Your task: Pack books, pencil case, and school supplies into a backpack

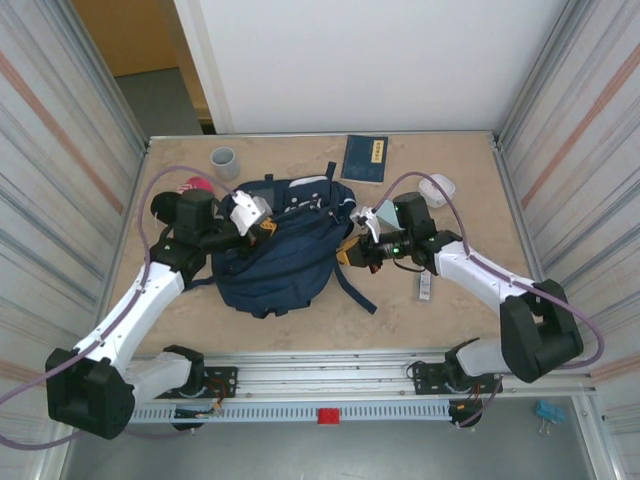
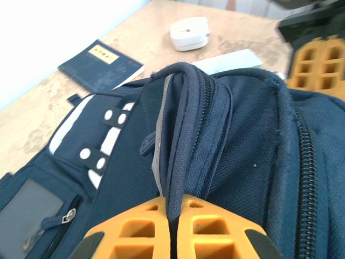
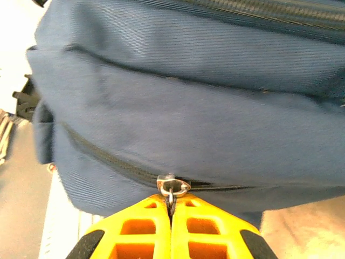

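The navy backpack point(image 1: 285, 250) lies in the middle of the table. My left gripper point(image 1: 268, 228) is at its upper left, shut on the dark fabric edge of its opening that runs up between the orange fingers point(image 2: 135, 229). My right gripper point(image 1: 347, 255) is against the backpack's right side, shut on a metal zipper pull point(image 3: 173, 187) of a side zipper. The navy book point(image 1: 364, 158) with a gold label lies flat beyond the backpack, apart from both grippers. A pale flat item point(image 2: 226, 61) lies to the right of the backpack; I cannot tell if it is the pencil case.
A grey cup point(image 1: 224, 160) stands at the back left, a red object point(image 1: 197, 185) beside my left arm. A white round container point(image 1: 438, 188) sits at the back right. A small pale item point(image 1: 424, 287) lies under my right arm. Metal walls close both sides.
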`<state>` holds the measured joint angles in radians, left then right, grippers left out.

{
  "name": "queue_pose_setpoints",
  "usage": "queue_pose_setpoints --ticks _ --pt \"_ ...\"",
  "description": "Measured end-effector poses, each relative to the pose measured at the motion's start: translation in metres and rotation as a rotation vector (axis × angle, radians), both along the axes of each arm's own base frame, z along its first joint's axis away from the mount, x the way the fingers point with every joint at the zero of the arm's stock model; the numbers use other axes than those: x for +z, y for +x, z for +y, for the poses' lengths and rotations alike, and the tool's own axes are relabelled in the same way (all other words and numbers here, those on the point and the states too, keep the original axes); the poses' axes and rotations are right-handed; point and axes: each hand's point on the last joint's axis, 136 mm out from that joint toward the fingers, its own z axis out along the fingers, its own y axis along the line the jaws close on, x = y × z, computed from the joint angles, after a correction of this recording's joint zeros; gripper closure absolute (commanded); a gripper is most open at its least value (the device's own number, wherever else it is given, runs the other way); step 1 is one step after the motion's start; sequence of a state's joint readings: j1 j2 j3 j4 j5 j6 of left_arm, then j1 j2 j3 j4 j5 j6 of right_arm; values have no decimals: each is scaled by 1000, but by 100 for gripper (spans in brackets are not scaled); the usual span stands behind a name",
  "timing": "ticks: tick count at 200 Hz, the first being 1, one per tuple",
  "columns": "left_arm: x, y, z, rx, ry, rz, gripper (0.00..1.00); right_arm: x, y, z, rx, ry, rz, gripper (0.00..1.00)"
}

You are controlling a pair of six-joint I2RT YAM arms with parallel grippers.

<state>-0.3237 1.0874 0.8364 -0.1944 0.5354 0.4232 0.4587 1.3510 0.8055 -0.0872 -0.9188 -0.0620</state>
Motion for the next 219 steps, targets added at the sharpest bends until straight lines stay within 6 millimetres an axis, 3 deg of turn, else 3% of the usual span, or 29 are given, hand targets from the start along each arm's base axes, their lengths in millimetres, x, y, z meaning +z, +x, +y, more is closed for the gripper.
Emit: queue_pose_setpoints --ticks 67,120,174,191,219 --pt "-14 15 -12 120 114 -47 100 9 -18 12 -43 -75 139 100" --pt "-25 23 -33 153 123 -45 100 15 -30 33 -123 -137 254 100" --pt "-33 31 -43 176 107 -31 100 0 -36 58 -228 -170 434 95" --pt "-33 31 -44 173 106 -31 100 -2 -36 62 -253 -168 485 88" --pt "-29 32 -45 148 73 -35 100 1 -30 61 -305 -145 536 56"
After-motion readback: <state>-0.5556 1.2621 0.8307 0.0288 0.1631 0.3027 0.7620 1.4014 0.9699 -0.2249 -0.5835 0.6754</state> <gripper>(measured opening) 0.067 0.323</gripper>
